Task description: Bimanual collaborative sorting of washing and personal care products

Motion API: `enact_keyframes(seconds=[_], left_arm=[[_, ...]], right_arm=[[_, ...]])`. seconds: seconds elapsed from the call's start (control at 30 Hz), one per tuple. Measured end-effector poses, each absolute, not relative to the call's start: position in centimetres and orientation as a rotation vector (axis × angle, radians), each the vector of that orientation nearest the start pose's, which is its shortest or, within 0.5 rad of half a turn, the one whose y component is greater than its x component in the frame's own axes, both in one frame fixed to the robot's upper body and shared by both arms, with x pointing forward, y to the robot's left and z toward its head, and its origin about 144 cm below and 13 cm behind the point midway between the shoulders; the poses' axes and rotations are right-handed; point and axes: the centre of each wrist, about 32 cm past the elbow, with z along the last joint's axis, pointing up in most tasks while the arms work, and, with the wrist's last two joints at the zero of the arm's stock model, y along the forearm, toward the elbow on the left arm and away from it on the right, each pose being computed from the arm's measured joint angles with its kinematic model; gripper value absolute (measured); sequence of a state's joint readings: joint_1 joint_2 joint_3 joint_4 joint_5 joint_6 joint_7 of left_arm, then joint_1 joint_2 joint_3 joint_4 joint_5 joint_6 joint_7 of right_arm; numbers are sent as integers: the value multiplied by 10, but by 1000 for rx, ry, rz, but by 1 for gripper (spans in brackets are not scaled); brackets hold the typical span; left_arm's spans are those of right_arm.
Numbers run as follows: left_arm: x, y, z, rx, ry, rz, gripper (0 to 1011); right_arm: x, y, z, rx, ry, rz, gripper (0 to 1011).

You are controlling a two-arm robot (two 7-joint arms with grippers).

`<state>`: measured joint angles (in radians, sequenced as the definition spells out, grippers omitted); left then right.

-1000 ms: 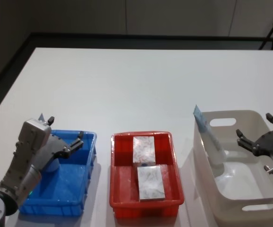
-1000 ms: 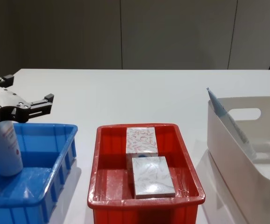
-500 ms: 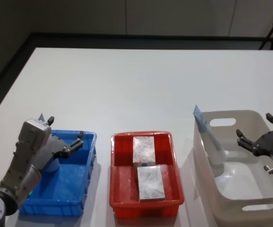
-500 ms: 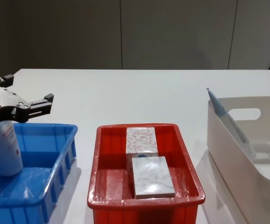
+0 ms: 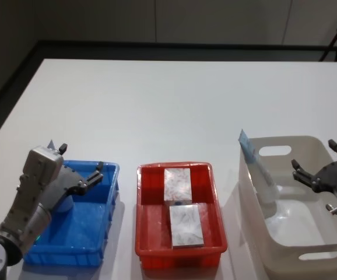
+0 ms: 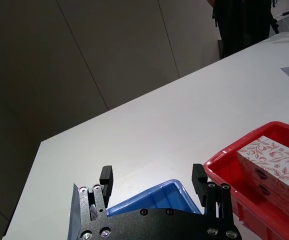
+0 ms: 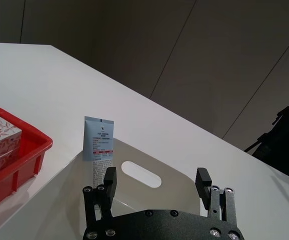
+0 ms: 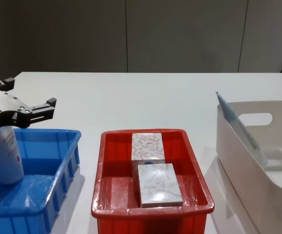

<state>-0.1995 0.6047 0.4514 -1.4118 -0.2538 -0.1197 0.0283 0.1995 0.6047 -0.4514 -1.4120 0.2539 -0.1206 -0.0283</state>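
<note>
Both the left claw point(image 5: 81, 157) and right claw point(image 5: 313, 154) stay spread.

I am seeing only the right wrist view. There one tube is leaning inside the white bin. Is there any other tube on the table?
Observer: Yes. A second tube stands upright in the blue bin, on the robot's left side.
Operator: Thank you. And where is the left gripper, does it hold something?
Observer: The left gripper hangs above the blue bin, close to that tube. It is open and grips nothing.
</note>
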Motion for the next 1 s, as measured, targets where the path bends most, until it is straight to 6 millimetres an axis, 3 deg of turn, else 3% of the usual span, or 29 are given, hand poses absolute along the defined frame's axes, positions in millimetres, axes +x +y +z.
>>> enact_keyframes(seconds=[1.0], left_arm=[[489, 310, 1140, 304, -285, 1248, 1002]], right_arm=[[489, -310, 1140, -305, -285, -1248, 1001]])
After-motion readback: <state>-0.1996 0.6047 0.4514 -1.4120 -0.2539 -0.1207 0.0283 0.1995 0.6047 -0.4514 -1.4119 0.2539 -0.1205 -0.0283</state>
